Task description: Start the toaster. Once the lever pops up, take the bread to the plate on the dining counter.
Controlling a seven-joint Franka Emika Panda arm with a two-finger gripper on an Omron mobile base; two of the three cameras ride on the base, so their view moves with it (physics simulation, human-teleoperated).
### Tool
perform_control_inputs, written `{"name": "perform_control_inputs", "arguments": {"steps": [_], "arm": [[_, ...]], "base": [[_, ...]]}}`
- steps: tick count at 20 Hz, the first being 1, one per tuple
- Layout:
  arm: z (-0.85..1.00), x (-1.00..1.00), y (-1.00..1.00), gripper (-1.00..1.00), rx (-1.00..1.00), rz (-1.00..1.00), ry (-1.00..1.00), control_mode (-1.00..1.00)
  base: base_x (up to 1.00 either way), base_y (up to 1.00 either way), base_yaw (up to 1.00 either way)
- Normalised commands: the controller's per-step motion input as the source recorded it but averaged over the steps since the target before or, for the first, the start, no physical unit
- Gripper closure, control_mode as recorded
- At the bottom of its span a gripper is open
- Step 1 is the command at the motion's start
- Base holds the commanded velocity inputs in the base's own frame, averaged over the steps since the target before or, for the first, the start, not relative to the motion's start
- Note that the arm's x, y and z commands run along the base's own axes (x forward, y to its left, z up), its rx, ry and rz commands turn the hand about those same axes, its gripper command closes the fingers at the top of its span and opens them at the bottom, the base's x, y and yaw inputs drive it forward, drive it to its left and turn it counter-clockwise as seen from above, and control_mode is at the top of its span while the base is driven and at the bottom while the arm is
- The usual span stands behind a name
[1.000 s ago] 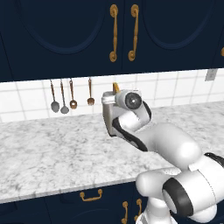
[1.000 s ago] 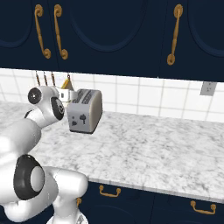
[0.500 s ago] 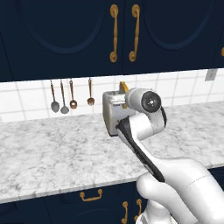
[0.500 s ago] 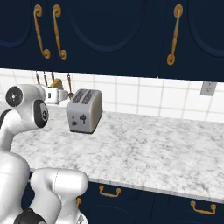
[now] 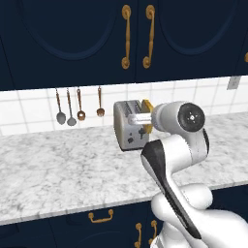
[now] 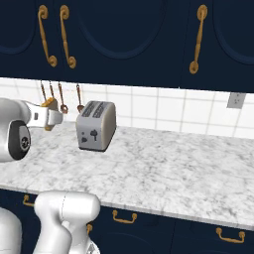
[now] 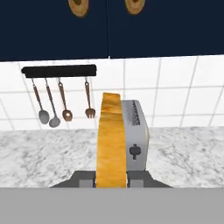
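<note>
My gripper (image 7: 111,177) is shut on the bread (image 7: 111,140), a golden-orange slice held upright on edge between the fingertips (image 7: 85,178). In the left base view the gripper (image 5: 143,117) hangs just in front of the silver toaster (image 5: 127,130). The bread (image 5: 147,104) peeks out beside the white wrist there. Seen from the right base view, the gripper (image 6: 51,118) with the bread (image 6: 48,103) is to the left of the toaster (image 6: 97,127) and apart from it. The toaster (image 7: 136,135) stands on the marble worktop (image 6: 163,168). The plate and the dining counter are out of view.
Several utensils (image 5: 77,107) hang from a black rail (image 7: 59,71) on the tiled wall left of the toaster. Navy wall cabinets with gold handles (image 5: 127,36) hang above. A wall outlet (image 6: 236,100) is at the far right. Worktop stretches to both sides.
The arm has swung, its elbow now low in front. The hand with the bread has drawn back from the toaster, leftward and lower in the right base view. Grip unchanged.
</note>
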Motion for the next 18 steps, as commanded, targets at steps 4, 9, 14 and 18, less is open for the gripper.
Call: {"name": "perform_control_inputs", "arguments": {"steps": [4, 9, 14, 18], "arm": [[0.02, -0.90, -0.15, 1.00, 0.00, 0.00, 0.22, -1.00], [0.00, -0.25, -0.04, 1.00, 0.00, 0.00, 0.09, -1.00], [0.00, 0.00, 0.00, 1.00, 0.00, 0.00, 0.00, -1.00], [-0.01, -0.29, -0.01, 1.00, 0.00, 0.00, 0.00, -1.00]], "base": [[0.00, 0.00, 0.00], [0.00, 0.00, 0.00], [0.00, 0.00, 0.00], [0.00, 0.00, 0.00]]}}
